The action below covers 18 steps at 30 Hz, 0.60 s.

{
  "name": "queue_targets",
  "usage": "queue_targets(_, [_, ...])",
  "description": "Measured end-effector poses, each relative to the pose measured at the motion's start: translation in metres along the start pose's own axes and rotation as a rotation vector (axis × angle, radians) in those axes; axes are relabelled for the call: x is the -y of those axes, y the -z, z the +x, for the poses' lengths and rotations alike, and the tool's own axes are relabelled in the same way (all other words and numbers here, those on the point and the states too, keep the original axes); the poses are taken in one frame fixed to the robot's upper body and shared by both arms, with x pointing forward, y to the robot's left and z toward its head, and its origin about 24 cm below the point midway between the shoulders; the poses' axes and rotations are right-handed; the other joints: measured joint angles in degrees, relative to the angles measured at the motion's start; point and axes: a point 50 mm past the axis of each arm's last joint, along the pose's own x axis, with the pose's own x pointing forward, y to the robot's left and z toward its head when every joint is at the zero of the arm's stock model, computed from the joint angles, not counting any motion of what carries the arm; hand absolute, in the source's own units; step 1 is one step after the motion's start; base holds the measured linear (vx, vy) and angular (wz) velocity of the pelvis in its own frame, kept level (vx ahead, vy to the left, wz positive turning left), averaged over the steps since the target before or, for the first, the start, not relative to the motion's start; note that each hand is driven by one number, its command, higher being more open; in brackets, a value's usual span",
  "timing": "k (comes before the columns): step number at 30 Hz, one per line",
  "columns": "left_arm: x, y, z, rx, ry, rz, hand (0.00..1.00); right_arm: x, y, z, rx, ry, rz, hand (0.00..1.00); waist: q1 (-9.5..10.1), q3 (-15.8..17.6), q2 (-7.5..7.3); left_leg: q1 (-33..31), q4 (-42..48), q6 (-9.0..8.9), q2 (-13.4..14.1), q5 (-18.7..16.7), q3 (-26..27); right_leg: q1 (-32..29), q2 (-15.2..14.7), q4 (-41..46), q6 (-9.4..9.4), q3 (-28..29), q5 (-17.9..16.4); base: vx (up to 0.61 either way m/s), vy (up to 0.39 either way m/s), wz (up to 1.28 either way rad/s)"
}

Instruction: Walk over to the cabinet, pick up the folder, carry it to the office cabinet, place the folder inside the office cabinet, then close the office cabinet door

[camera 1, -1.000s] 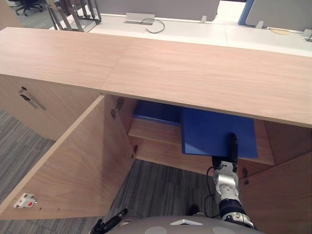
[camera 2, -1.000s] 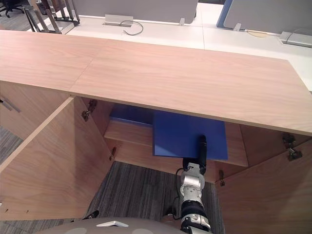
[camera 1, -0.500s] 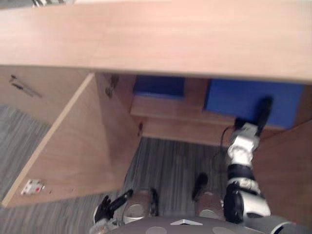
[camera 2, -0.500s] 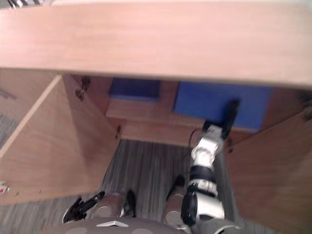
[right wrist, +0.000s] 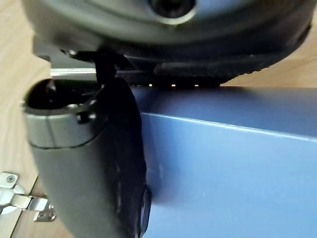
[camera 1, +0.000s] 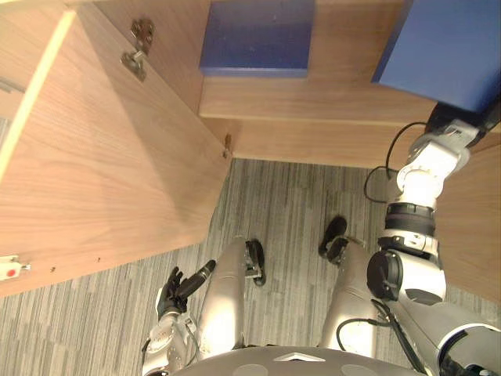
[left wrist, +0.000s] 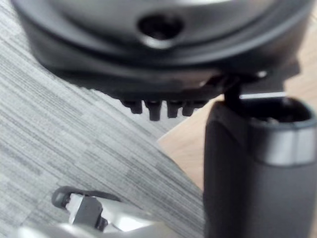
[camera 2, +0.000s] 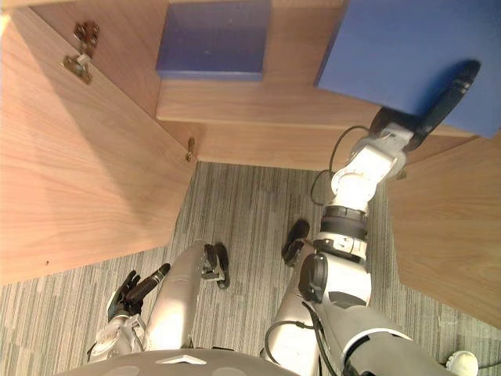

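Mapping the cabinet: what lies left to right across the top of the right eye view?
Open cabinet door → blue item on the shelf → folder pinched by the right hand.

Your right arm [camera 2: 350, 205] was stretched up and forward to the folder [camera 2: 391, 47], with its silver wrist bent just below the folder's near edge. Your right robot hand [camera 2: 407, 129] had that edge pinched. The thumb [right wrist: 89, 168] lay long and flat across the folder's upper face, and the fingers sat beneath it, mostly hidden. Your left arm [camera 1: 166, 346] hung straight down, well apart from the folder, low and off to its left. Your left robot hand [camera 1: 176, 291] held nothing. Its fingers [left wrist: 154, 110] were loose and only slightly bent, and the thumb stood out to one side of them.
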Motion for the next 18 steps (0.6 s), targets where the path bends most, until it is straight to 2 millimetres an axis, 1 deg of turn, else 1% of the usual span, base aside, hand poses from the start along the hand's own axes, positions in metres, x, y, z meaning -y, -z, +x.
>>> queue_targets(1, [0.001,-0.001,0.000,0.005,0.003,-0.002,1.00,-0.005,0.001,0.001,-0.001,-0.011,0.004,0.00,0.03,0.01,0.02,-0.83,0.46,0.07,0.14,-0.15,0.06,-0.82,0.00,0.25,0.00,0.10,0.00,-0.09,0.065,-0.06])
queue_targets(3, [0.003,-0.004,0.001,0.017,0.013,-0.017,1.00,-0.024,0.005,0.006,-0.007,-0.044,0.024,0.00,0.40,0.10,0.05,-3.25,1.65,0.12,0.54,-0.30,0.07,-3.07,0.04,0.80,0.14,0.29,0.12,-0.07,0.071,-0.04])
queue_targets(4, [0.004,-0.004,0.001,0.017,0.014,-0.027,1.00,-0.030,0.007,0.007,-0.010,-0.053,0.026,0.00,0.49,0.12,0.08,-3.66,1.81,0.13,0.58,-0.29,0.05,-3.44,0.06,0.87,0.16,0.30,0.14,-0.06,0.065,-0.01])
queue_targets(6, [0.005,-0.006,0.001,0.024,0.019,-0.030,1.00,-0.057,0.018,0.013,-0.034,-0.089,0.030,0.00,0.78,0.43,0.19,-4.67,2.00,0.27,0.53,-0.16,0.33,-4.79,0.06,1.28,0.19,0.94,0.17,-0.05,0.063,0.00])
queue_targets(7, [0.005,-0.006,0.001,0.026,0.020,-0.030,1.00,-0.064,0.021,0.015,-0.045,-0.099,0.026,0.00,0.84,0.46,0.18,-4.89,2.00,0.30,0.50,-0.11,0.44,-5.18,0.07,1.40,0.19,1.15,0.17,-0.05,0.060,-0.01])
queue_targets(9, [0.006,-0.008,0.001,0.037,0.021,-0.050,1.00,-0.098,0.036,0.020,-0.095,-0.151,-0.007,0.00,1.05,1.09,0.35,-5.82,2.01,0.19,0.51,0.20,0.55,-6.44,0.09,1.73,0.14,1.40,0.17,-0.04,0.054,-0.01])
queue_targets(10, [0.006,-0.008,0.001,0.041,0.020,-0.058,1.00,-0.107,0.039,0.021,-0.107,-0.165,-0.017,0.00,1.07,1.56,0.47,-5.85,2.01,0.16,0.52,0.24,0.49,-6.48,0.10,1.82,0.09,1.38,0.14,-0.03,0.045,0.03])
queue_targets(12, [0.006,-0.009,0.001,0.047,0.021,-0.068,1.00,-0.136,0.050,0.021,-0.148,-0.208,-0.043,0.00,1.56,1.82,0.54,-7.34,2.01,-0.06,0.49,0.46,0.15,-7.90,0.06,2.58,-0.34,1.29,0.08,-0.03,0.037,0.08])
queue_targets(15, [0.006,-0.009,0.001,0.046,0.016,-0.070,1.00,-0.161,0.056,0.023,-0.174,-0.232,-0.086,0.00,1.69,1.93,0.56,-9.38,2.11,-0.37,-0.26,1.01,-0.96,-9.59,-0.69,3.72,-0.92,1.10,-0.18,-0.02,0.042,0.23])
queue_targets(17, [0.006,-0.009,0.001,0.043,0.007,-0.072,1.00,-0.167,0.057,0.025,-0.178,-0.213,-0.110,0.00,2.03,1.94,0.58,-10.22,2.27,-0.56,-0.49,1.17,-1.82,-10.05,-0.87,4.36,-1.22,1.05,-0.55,-0.04,0.050,0.27])
queue_targets(18, [0.006,-0.008,0.001,0.043,0.003,-0.074,1.00,-0.169,0.057,0.027,-0.181,-0.192,-0.124,0.00,2.35,1.95,0.59,-10.68,2.36,-0.78,-0.70,1.30,-2.38,-10.24,-1.02,4.78,-1.04,0.98,-1.00,-0.06,0.051,0.25])
